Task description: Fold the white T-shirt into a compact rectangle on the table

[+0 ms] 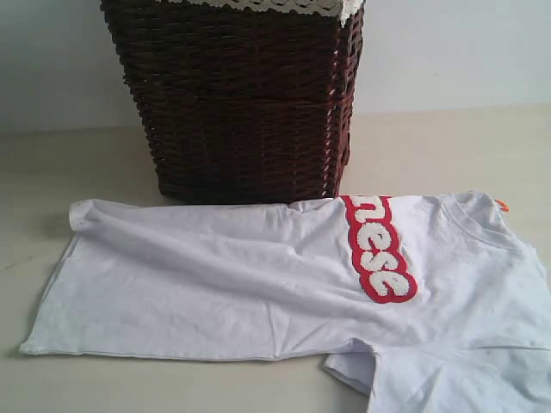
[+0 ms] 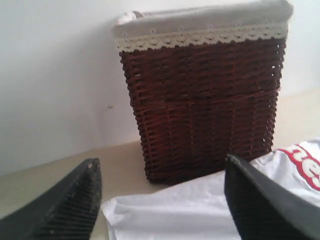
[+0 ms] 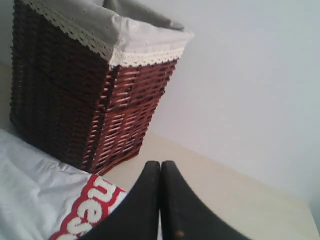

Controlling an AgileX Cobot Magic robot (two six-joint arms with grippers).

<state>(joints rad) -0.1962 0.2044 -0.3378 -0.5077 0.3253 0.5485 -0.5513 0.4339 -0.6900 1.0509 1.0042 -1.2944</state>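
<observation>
The white T-shirt (image 1: 241, 275) lies spread across the table (image 1: 69, 163), its long body smoothed towards the left and a sleeve hanging at the front right. Its red-outlined lettering (image 1: 379, 249) runs beside a fold, and the orange neck tag (image 1: 502, 205) shows at the far right. Neither gripper appears in the exterior view. In the left wrist view my left gripper (image 2: 161, 161) is open above the shirt's corner (image 2: 190, 205). In the right wrist view my right gripper (image 3: 160, 164) is shut, fingers pressed together over the shirt (image 3: 30, 190) near the lettering, with nothing seen at their tips.
A tall dark wicker basket (image 1: 241, 103) with white lace trim stands right behind the shirt, against the pale wall. Bare table runs to the left of the basket and to its right (image 1: 448, 146).
</observation>
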